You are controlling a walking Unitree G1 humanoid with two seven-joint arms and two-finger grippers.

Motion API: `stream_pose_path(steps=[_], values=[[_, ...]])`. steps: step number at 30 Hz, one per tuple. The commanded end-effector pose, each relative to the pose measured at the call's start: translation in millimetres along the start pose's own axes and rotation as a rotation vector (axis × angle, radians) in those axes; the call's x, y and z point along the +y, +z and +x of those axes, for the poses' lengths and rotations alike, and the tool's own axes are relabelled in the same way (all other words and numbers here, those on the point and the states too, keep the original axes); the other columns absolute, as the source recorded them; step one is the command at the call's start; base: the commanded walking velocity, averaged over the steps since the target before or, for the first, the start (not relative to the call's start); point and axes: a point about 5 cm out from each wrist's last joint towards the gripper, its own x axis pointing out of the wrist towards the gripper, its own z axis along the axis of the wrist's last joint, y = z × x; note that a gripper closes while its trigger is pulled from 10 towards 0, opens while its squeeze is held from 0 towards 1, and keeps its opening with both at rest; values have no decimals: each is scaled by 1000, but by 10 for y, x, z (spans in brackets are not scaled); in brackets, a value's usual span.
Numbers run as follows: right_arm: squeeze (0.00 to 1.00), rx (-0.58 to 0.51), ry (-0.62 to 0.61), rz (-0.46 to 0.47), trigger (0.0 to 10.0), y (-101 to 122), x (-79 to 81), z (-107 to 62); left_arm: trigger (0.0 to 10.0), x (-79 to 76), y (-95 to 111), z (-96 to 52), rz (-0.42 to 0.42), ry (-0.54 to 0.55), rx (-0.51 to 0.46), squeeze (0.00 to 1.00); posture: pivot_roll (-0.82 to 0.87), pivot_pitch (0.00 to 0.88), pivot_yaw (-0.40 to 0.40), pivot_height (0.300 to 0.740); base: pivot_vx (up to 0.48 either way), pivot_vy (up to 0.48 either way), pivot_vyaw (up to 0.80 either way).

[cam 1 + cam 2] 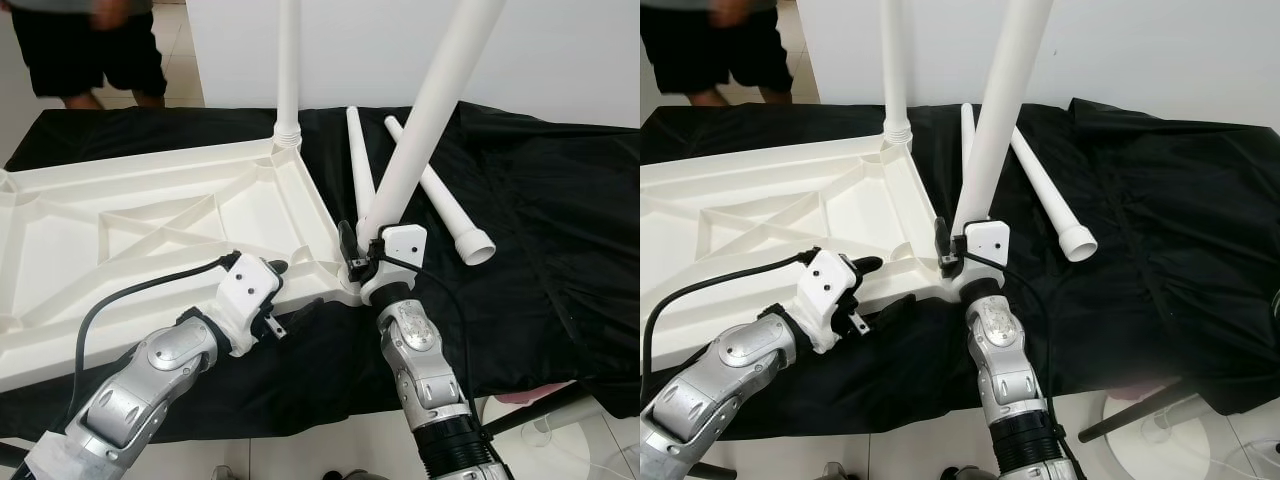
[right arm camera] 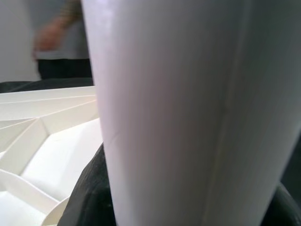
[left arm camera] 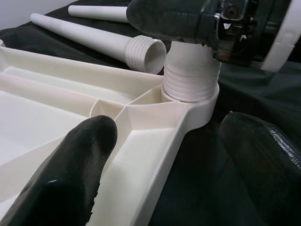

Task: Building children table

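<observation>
At the tabletop [image 1: 150, 230] corner, right gripper [image 1: 358, 255] fingers clamp a plain, unlettered leg [image 1: 425, 120].

You had open black cloth [image 1: 540, 200] to the right of the upturned tabletop [image 1: 150, 230]. Two loose legs [image 1: 440, 195] lay across it just behind the corner. The upright leg [image 1: 288, 70] and the tilted leg [image 1: 430, 120] blocked passage above the right edge.

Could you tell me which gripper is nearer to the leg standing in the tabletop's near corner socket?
Right. The right gripper has its jaws closed around the leg just above the socket; the left gripper sits open by the tabletop edge, beside that corner.
</observation>
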Motion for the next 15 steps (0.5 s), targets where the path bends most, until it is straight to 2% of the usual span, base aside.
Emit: stream_pose_path(steps=[1,10,11,15], values=[[0,112,-110,60,10000,-233,-42,-106,10000,-114,0,2,2,-190,4,0,-1,117,-40,740,0,0,0],[0,114,-112,42,10000,-237,-75,-107,10000,-98,-6,8,7,-188,4,0,2,101,-45,740,0,0,0],[1000,107,-104,52,10000,-226,-74,-106,10000,-97,-6,8,8,-188,4,0,1,99,-44,740,0,0,0],[1000,61,-72,51,10000,-154,-90,-91,10000,-97,-6,10,9,-188,2,0,2,97,-42,740,0,0,0]])
